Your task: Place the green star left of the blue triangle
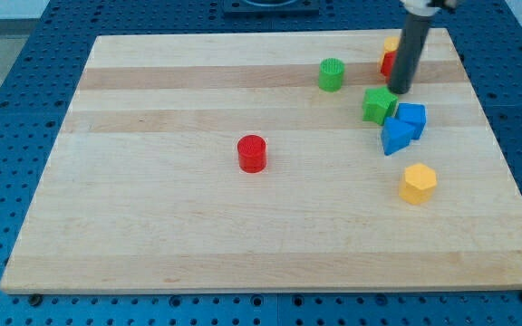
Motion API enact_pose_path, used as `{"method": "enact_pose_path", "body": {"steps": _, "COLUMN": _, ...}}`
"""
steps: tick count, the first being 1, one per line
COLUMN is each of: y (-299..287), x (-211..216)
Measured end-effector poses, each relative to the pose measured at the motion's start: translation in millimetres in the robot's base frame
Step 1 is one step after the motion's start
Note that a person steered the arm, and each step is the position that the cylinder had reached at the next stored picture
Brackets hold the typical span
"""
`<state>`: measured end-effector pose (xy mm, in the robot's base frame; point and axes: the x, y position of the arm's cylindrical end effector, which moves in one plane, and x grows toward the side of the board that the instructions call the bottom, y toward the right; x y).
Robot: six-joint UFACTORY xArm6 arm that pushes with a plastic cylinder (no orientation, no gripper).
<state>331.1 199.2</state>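
Board point(152, 226), near to far: blue triangle point(395, 138) at the view's right; green star point(378, 105) touching its upper-left, already slightly leftward; my tip point(398, 91), bare and holding nothing, just beyond the star's upper-right, placed to push it down-left.

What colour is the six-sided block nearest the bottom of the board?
Yellow. The hexagonal block shows clearly in the camera view, below the blue blocks.

No readable text, no labels, no brands, no numbers, no signs anywhere in view
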Motion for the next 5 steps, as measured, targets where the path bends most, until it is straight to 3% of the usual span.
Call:
{"method": "enact_pose_path", "body": {"steps": 1, "y": -10, "x": 0}}
{"method": "enact_pose_path", "body": {"steps": 3, "y": -95, "x": 42}}
{"method": "enact_pose_path", "body": {"steps": 5, "y": -101, "x": 42}}
